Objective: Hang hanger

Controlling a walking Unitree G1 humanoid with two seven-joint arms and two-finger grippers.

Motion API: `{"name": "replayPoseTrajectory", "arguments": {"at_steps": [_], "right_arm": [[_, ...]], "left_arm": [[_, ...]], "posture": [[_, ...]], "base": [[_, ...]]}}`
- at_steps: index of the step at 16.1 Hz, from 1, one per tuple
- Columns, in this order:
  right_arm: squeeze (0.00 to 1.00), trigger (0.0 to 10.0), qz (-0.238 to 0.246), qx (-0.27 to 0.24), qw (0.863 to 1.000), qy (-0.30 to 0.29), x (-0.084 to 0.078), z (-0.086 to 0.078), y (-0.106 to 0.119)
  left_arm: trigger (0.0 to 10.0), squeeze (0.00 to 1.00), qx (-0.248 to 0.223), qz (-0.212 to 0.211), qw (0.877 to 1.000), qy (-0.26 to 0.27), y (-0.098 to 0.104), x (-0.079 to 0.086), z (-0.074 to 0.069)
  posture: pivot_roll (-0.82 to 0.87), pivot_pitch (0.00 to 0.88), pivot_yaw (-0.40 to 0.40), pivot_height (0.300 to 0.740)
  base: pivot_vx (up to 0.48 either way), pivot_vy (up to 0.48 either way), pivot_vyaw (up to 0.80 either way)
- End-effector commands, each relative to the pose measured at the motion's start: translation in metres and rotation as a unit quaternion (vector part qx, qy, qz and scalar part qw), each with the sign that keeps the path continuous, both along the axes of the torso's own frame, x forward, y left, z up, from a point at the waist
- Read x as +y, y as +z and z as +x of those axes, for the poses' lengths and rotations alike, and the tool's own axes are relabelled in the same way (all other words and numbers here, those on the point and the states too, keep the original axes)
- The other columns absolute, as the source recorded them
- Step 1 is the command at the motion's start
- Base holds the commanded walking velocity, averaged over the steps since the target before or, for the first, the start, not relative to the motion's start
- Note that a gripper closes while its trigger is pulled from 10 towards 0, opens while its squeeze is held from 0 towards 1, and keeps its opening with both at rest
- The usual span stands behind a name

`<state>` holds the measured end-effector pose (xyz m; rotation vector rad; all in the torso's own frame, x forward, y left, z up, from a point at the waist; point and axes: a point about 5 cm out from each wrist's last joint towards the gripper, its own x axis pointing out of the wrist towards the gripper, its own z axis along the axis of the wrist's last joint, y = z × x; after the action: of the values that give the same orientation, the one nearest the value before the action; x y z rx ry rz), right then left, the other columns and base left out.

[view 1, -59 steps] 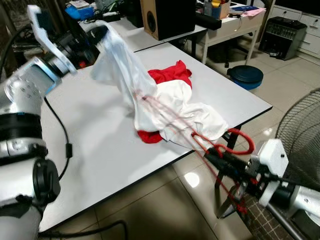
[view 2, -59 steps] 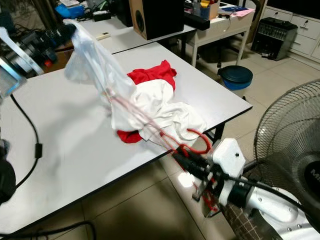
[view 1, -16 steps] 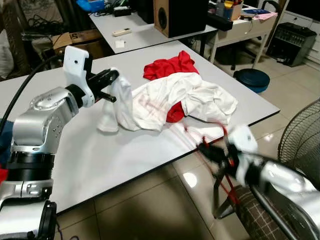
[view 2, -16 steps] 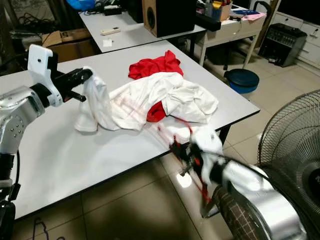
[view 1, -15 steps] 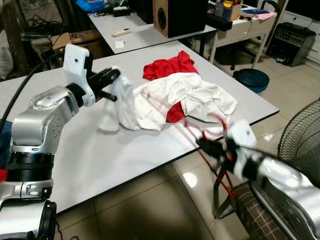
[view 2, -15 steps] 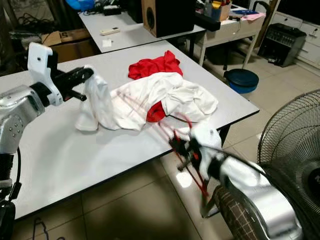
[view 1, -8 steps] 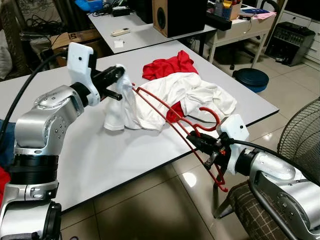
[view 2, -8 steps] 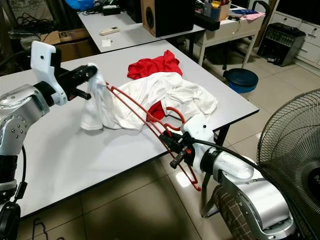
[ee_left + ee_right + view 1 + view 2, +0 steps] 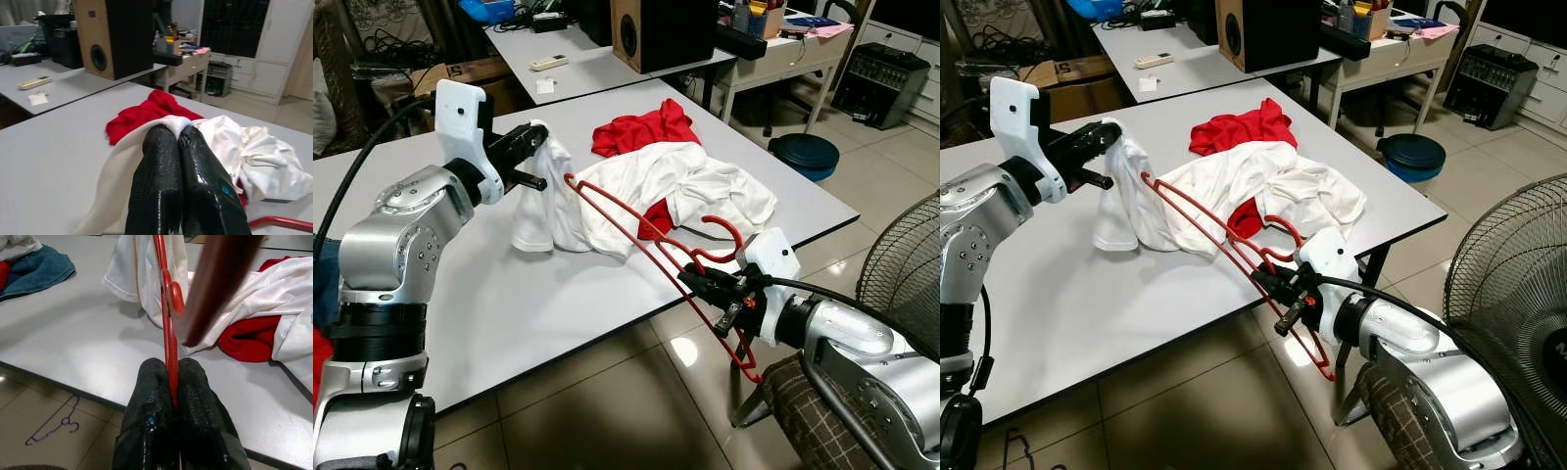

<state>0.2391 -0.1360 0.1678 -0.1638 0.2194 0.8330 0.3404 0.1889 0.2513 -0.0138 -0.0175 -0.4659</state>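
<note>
Hanger [image 9: 636, 227] clamped in right end effector [image 9: 697, 285]; left end effector [image 9: 530, 147] pinches white shirt [image 9: 636, 191].

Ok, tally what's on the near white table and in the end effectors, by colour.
White: 2, a garment in the pile at the table's left end, and the white shirt, one edge pinched in the left end effector.
Red: 3, the red garment under it, and the red hanger held by the right end effector, its far end by the lifted shirt edge, and another red garment in the left pile.
Blue: 1, the denim garment in the left pile.
Total: 6.
</note>
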Motion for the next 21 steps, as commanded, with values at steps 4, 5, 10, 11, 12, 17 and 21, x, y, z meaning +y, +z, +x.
{"name": "replayPoseTrajectory", "arguments": {"at_steps": [4,5,10,11,12,17,21], "right_arm": [[0.0,10.0,0.001,-0.014,1.0,-0.011,0.004,0.014,0.004],[0.0,10.0,0.002,-0.016,1.0,-0.017,0.004,0.016,0.005],[0.0,10.0,0.007,-0.014,0.999,-0.029,0.005,0.021,0.004],[0.0,10.0,0.017,-0.024,0.999,-0.028,0.007,0.021,0.006],[0.0,10.0,0.022,-0.031,0.999,-0.028,0.007,0.022,0.008],[0.0,10.0,0.056,-0.071,0.996,-0.025,0.014,0.026,0.023],[0.0,10.0,0.014,-0.016,1.0,-0.006,0.015,0.02,-0.006]], "left_arm": [[0.0,0.0,-0.001,0.0,0.999,-0.033,0.004,-0.014,-0.007],[0.0,0.0,0.0,0.0,0.999,-0.034,0.004,-0.014,-0.008],[0.0,0.0,0.0,0.009,1.0,-0.01,0.005,-0.004,-0.01],[0.0,0.0,0.002,0.007,1.0,-0.015,0.006,-0.004,-0.01],[0.0,0.0,0.004,0.008,1.0,-0.02,0.005,-0.006,-0.011],[0.0,0.0,0.029,0.016,0.998,-0.051,-0.003,-0.015,-0.014],[0.0,0.0,0.01,-0.026,0.996,-0.09,0.02,-0.013,-0.02]], "posture": [[-0.09,0.0,0.054,0.74],[-0.09,0.0,0.054,0.74],[-0.07,0.0,0.04,0.74],[-0.07,0.0,0.041,0.74],[-0.07,0.0,0.042,0.74],[-0.07,0.0,0.043,0.74],[-0.07,0.0,0.038,0.74]], "base": [[0.0,0.0,0.0],[0.0,0.0,0.0],[0.0,0.0,0.0],[0.0,0.0,0.0],[0.0,0.0,0.0],[0.0,0.0,0.0],[0.0,0.0,0.0]]}}
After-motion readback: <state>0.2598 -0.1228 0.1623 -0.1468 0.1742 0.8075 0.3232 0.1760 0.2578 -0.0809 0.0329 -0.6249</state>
